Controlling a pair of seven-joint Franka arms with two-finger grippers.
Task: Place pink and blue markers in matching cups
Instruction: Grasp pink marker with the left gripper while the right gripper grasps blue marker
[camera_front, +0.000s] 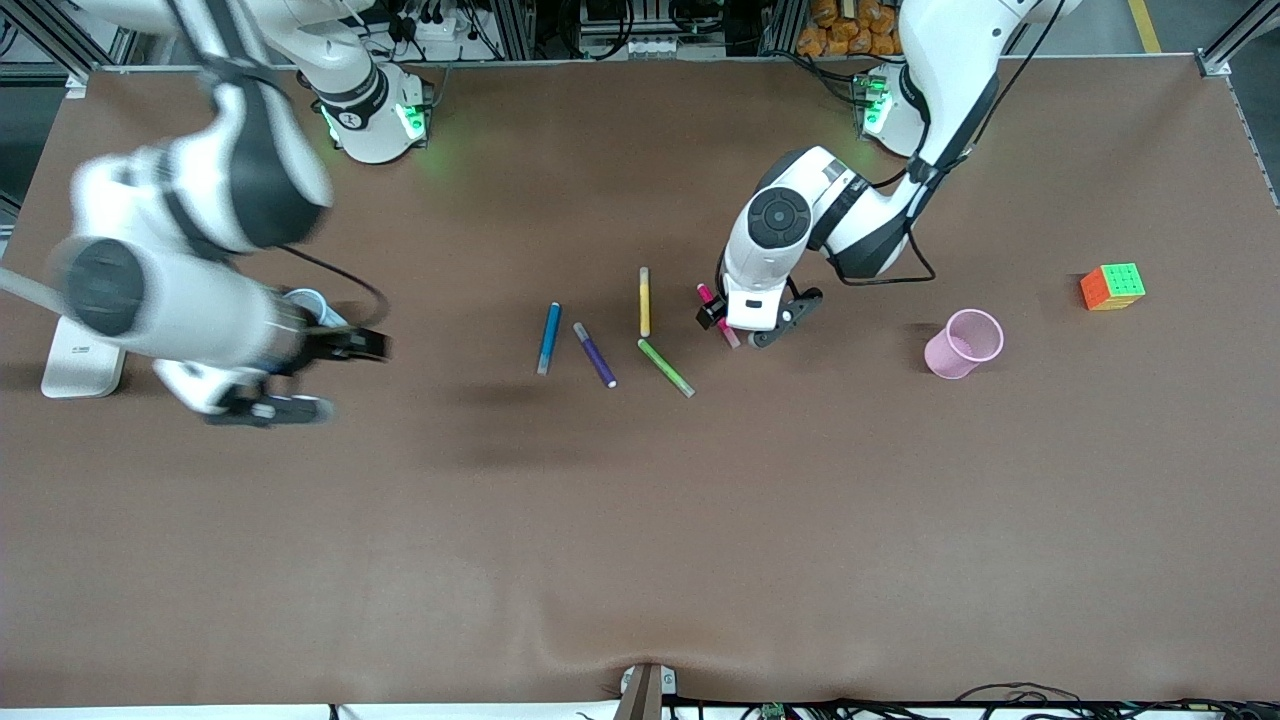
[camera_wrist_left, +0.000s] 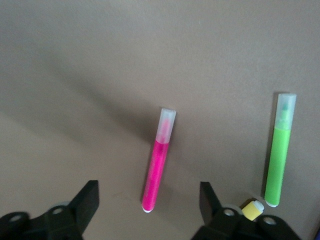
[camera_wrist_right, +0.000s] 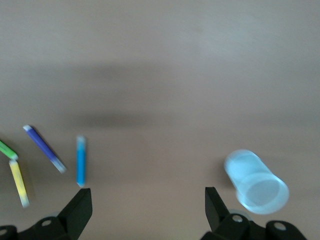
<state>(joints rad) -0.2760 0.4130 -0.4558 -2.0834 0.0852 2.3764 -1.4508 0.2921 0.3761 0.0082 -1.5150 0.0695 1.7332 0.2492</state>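
The left gripper (camera_front: 738, 328) sat low over the pink marker (camera_front: 718, 314), right of centre in the front view, with its jaws spread wide and one finger to each side of the barrel; the left wrist view showed the marker (camera_wrist_left: 158, 163) lying flat on the desk (camera_front: 640, 520) in the gap, touching neither finger, which looked like the line-up for a pinch across its width. The pink cup (camera_front: 964, 343) stood upright farther right in the frame, well apart from the marker, empty as far as could be seen. The right gripper (camera_front: 310, 375) hung at the left of the frame, blurred with motion, jaws wide apart and holding nothing. The blue cup (camera_front: 310, 302) was mostly hidden by that arm in the front view; the right wrist view showed the cup (camera_wrist_right: 256, 182) close by one finger. The blue marker (camera_front: 548, 337) lay left of centre, beside the purple marker (camera_front: 594, 354), with the yellow marker (camera_front: 644, 301) and green marker (camera_front: 666, 367) between it and the pink one. Neither marker was yet in a cup, so the sorting seemed barely begun. A colour cube (camera_front: 1112, 286) sat unused at the upper right.
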